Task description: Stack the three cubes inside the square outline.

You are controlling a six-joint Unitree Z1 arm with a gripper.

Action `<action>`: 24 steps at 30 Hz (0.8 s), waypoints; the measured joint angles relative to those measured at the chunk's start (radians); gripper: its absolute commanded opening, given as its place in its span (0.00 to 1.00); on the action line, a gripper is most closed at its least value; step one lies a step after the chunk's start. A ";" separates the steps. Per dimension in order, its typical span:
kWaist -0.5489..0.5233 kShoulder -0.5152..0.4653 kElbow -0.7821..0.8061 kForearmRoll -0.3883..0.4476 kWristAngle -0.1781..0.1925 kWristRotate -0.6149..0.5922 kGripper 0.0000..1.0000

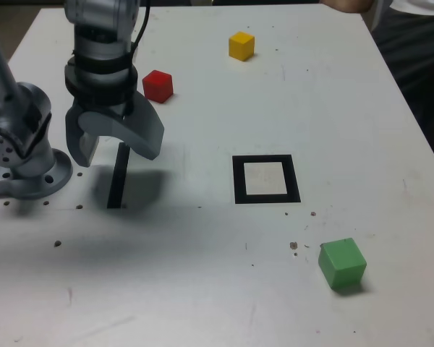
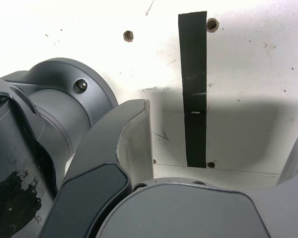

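My gripper [image 1: 114, 150] hangs open and empty above the table at the exterior view's left, over a thin black strip [image 1: 118, 176]. The red cube [image 1: 158, 85] sits just behind it, a short way apart. The yellow cube [image 1: 241, 45] rests farther back, near the middle. The green cube [image 1: 342, 264] lies at the front right. The square outline [image 1: 266, 178], black with a white centre, is in the middle of the table with nothing inside it. In the wrist view, my gripper [image 2: 223, 134] shows one finger [image 2: 129, 144] beside the black strip [image 2: 194, 89]; no cube shows there.
The arm's grey base [image 1: 29, 170] is bolted at the exterior view's left, seen also as the base [image 2: 64, 104] in the wrist view. A person's dark clothing [image 1: 412, 50] stands past the table's right edge.
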 measured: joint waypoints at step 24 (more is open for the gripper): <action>0.004 -0.002 -0.025 0.072 0.023 0.018 1.00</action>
